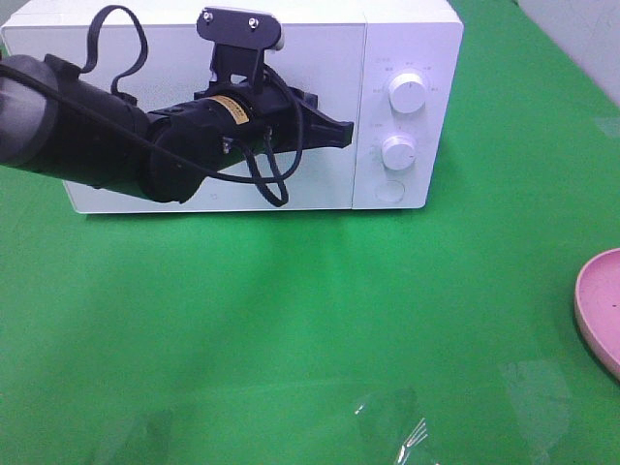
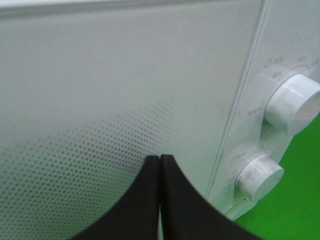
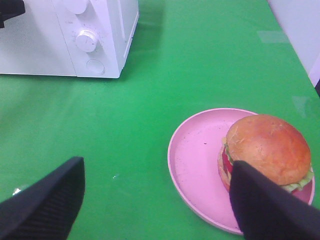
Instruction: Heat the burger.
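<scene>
My left gripper [image 1: 341,133] is up against the front of the white microwave [image 1: 417,58], its two black fingers [image 2: 172,200] pressed together with nothing between them, the tips close to the right edge of the dotted door [image 2: 100,110] and just left of the control panel. Two round white knobs sit on that panel, the upper knob [image 1: 407,93] above the lower knob [image 1: 398,151], with a round button [image 1: 389,190] beneath them. The microwave door is closed. My right gripper [image 3: 155,200] hangs over the green table [image 1: 291,320] with its fingers spread wide apart, holding nothing. The burger [image 3: 267,150] rests on the pink plate [image 3: 195,160], toward one side of it, well apart from the microwave, and one of my right fingers [image 3: 265,210] crosses in front of its edge.
</scene>
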`<state>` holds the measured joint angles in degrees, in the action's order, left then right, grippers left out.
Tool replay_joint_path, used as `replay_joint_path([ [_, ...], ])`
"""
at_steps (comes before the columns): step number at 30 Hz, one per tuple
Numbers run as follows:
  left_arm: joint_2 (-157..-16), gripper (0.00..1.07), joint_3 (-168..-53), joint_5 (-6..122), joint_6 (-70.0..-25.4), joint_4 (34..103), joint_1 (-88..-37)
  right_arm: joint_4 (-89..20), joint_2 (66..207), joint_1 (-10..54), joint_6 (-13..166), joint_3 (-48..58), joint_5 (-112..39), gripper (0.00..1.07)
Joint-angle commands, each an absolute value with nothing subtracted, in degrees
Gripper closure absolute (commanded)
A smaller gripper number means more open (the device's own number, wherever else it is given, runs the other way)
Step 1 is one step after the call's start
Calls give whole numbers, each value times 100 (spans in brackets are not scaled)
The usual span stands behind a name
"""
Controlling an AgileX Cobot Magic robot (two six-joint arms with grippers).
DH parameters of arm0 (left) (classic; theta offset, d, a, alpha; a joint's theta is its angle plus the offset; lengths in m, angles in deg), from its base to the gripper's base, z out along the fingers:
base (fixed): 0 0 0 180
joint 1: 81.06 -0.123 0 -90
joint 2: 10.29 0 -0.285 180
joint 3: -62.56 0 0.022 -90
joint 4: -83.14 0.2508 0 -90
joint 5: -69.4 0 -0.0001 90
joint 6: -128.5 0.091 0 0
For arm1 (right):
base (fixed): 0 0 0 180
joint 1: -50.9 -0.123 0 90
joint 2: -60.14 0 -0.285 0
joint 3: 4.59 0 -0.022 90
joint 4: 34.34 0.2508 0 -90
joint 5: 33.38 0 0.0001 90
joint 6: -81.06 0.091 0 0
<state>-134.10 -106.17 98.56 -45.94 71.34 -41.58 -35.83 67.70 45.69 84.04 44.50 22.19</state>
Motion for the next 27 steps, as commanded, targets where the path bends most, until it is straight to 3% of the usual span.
replay_joint_path([
  [1,-13158,107,-10577,9770,-4605,6681,-4130,-3571,6627,4609,8341,4461,2168,31],
  [4,-12946,103,-10371,9564,-4605,6664,-3992,-3571,6627,4609,8341,4461,2168,31],
  [6,-12505,90,-9821,9249,-4605,6670,-3729,-3571,6627,4609,8341,4461,2168,31],
  [7,-12505,90,-9821,9249,-4605,6670,-3729,-3571,6627,4609,8341,4461,2168,31],
  [8,-12384,71,-9666,9174,-4605,6670,-3648,-3571,6627,4609,8341,4461,2168,31],
  [9,-12384,71,-9666,9174,-4605,6670,-3648,-3571,6627,4609,8341,4461,2168,31],
  [10,-12184,47,-9391,9054,-4605,6664,-3482,-3571,6627,4609,8341,4461,2168,31],
  [11,-12104,33,-9260,8985,-4605,6664,-3419,-3571,6627,4609,8341,4461,2168,31],
  [12,-12104,33,-9260,8985,-4605,6664,-3419,-3571,6627,4609,8341,4461,2168,31],
  [13,-11920,12,-9042,8745,-4605,6664,-3305,-3571,6627,4609,8341,4461,2168,31],
  [15,-11760,6,-8853,8366,-4617,6664,-3236,-3571,6627,4609,8341,4461,2168,31],
  [23,-11336,7,-8664,6413,-4565,6733,-3362,-3571,6627,4609,8341,4461,2168,31],
  [27,-10918,7,-8664,5192,-4749,6716,-3877,-3571,6627,4609,8341,4461,2168,31],
])
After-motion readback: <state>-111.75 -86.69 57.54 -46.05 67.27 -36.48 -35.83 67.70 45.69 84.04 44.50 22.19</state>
